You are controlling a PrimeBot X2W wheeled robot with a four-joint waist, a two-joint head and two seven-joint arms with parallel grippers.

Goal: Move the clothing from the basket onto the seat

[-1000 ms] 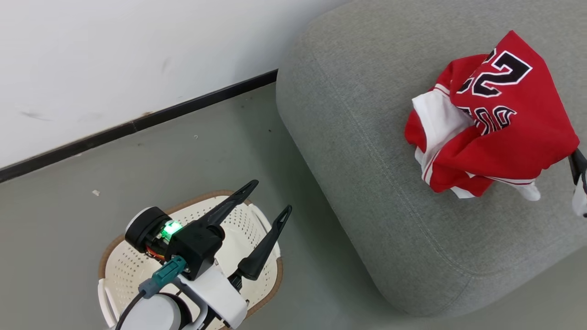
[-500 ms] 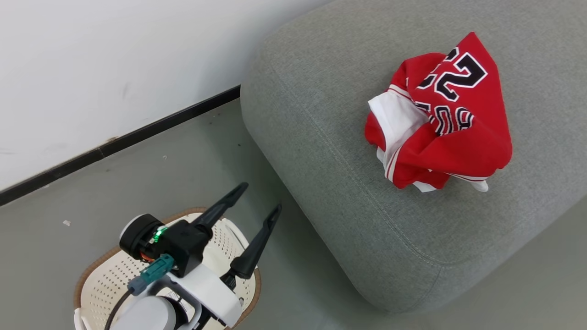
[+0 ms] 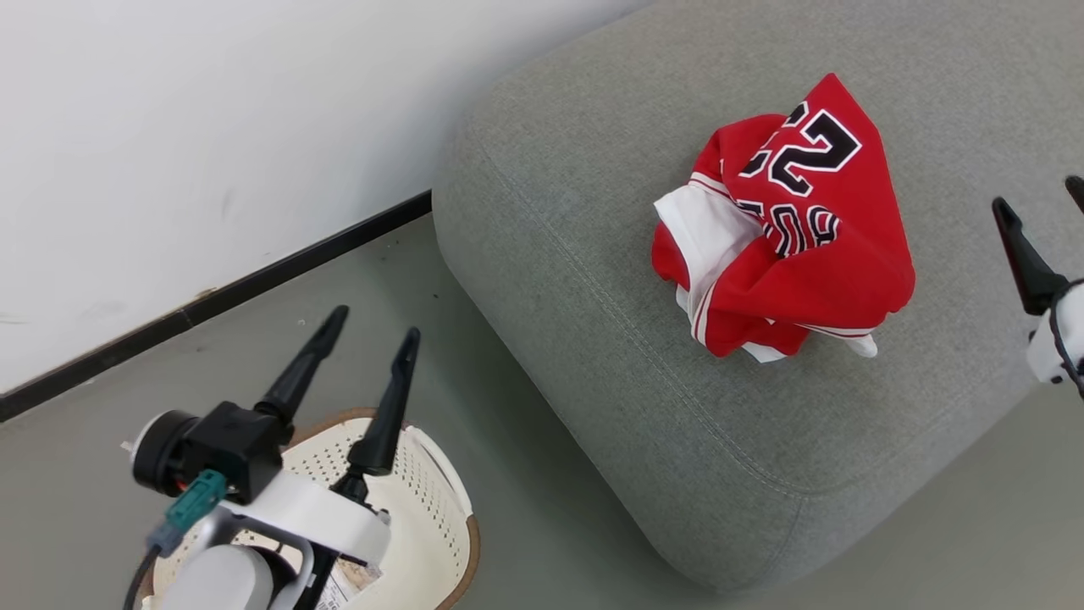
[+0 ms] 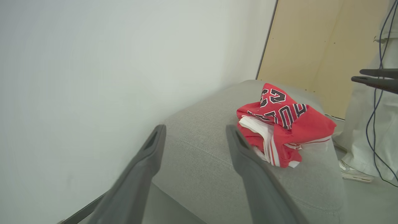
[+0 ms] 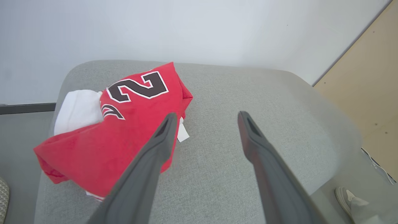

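Observation:
The red clothing [image 3: 788,229], with white trim and a black number, lies crumpled in a heap on the grey seat [image 3: 584,280]. The cream basket [image 3: 415,508] stands on the floor at the lower left, partly covered by my left arm; the inside that shows holds a label sticker. My left gripper [image 3: 375,324] is open above the basket's far rim, holding nothing. My right gripper [image 3: 1037,193] is open at the right edge, apart from the clothing. In the right wrist view the clothing [image 5: 118,146] lies left of my open gripper [image 5: 207,115]. The left wrist view looks past my open gripper [image 4: 195,127] at the clothing [image 4: 286,124].
A white wall with a dark skirting strip [image 3: 254,280] runs behind the grey floor. A beige board [image 4: 326,46] leans beyond the seat. A person's pale trouser leg and shoe [image 4: 354,174] stand by the seat's far end, with dark cables hanging there.
The head camera has shifted. My left gripper has swung from over the basket toward its far rim. My right gripper has drawn back from the clothing, which lies still on the seat.

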